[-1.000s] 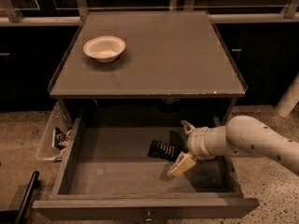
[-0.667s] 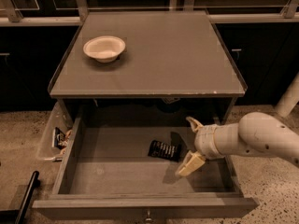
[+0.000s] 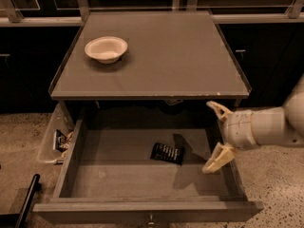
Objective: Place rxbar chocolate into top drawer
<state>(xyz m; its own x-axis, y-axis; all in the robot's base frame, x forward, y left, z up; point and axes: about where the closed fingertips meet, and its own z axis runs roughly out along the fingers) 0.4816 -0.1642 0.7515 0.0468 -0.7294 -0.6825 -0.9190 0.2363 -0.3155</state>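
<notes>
The rxbar chocolate (image 3: 167, 153), a small flat black bar with pale lettering, lies on the floor of the open top drawer (image 3: 142, 210), near its middle. My gripper (image 3: 217, 136) is open and empty above the drawer's right wall, to the right of the bar and apart from it. One pale finger (image 3: 218, 109) points up-left and the other hangs lower over the right side of the drawer.
A round cream bowl (image 3: 106, 48) sits at the back left of the grey table top (image 3: 190, 56). A clear plastic bin (image 3: 52, 139) with small items hangs at the drawer's left side. A black bar (image 3: 27, 201) stands on the floor at the lower left.
My gripper has moved right and upward, away from the bar, from inside the drawer to over its right wall. The bar stays lying in the drawer.
</notes>
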